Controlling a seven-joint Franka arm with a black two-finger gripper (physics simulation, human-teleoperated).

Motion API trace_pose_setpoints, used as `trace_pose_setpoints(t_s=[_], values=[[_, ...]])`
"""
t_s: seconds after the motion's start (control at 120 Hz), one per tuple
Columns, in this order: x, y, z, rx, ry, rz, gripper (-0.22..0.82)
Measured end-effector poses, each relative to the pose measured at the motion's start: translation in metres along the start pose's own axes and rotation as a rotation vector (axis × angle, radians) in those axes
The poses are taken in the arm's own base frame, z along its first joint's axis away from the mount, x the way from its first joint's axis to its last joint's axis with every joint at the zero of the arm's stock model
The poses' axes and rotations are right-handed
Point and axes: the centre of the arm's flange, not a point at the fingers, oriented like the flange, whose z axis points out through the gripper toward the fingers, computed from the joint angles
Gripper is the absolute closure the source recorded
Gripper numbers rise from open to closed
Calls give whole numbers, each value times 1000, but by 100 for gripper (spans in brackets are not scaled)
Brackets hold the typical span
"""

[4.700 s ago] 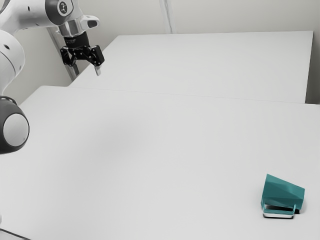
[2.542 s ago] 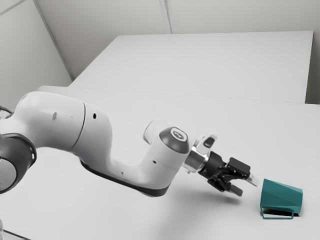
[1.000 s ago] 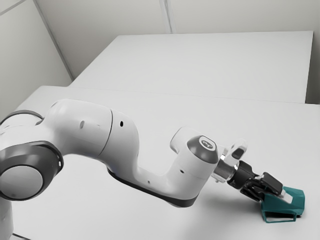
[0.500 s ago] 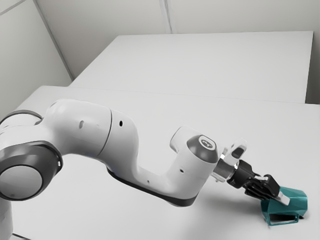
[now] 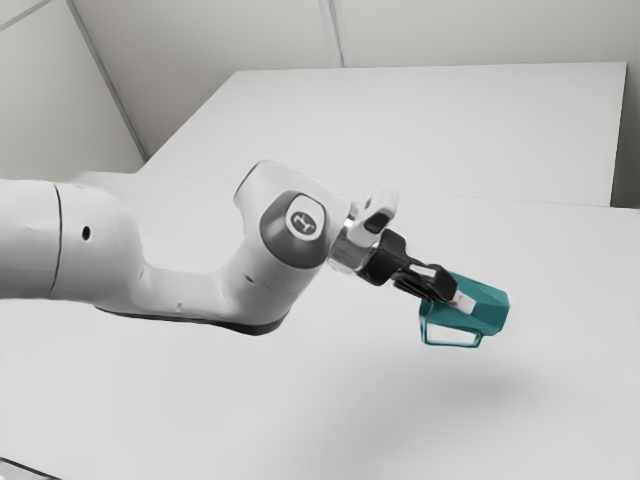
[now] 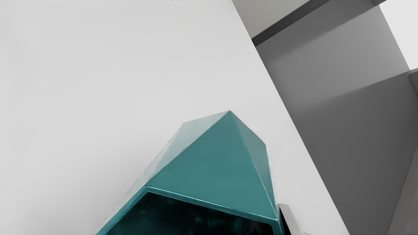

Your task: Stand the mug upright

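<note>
My gripper (image 5: 456, 299) is at the open end of the teal mug (image 5: 486, 306), shut on its wall. The mug hangs above the table, tilted on its side, with its closed base pointing away from my hand toward the exterior view's right and its handle (image 5: 453, 345) underneath. In the wrist view the faceted mug (image 6: 212, 169) has its dark mouth toward my hand. One fingertip of the gripper (image 6: 273, 226) lies against the outside of the rim; the other is hard to make out in the dark interior.
A broad white table (image 5: 330, 420) lies beneath the arm and mug, with a second white surface (image 5: 430, 130) behind it. The table's straight edge runs past the mug in the wrist view, with grey floor (image 6: 346, 130) beyond.
Since half a second ago, my hand has risen and drawn back toward the exterior view's left. The mug has come along, off the table; earlier the gripper moved in from far off to its mouth.
</note>
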Motion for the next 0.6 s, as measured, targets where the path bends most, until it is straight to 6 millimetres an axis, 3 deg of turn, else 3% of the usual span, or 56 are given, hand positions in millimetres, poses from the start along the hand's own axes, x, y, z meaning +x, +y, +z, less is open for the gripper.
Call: trace_pose_setpoints(t_s=[0.092,0.192,0.433,0.6], values=[[4,-18,-52,135,-37,80,78],[-5,-35,-88,270,-125,121,78],[-24,-110,-148,527,-353,32,78],[-32,-149,-169,638,-464,-53,78]])
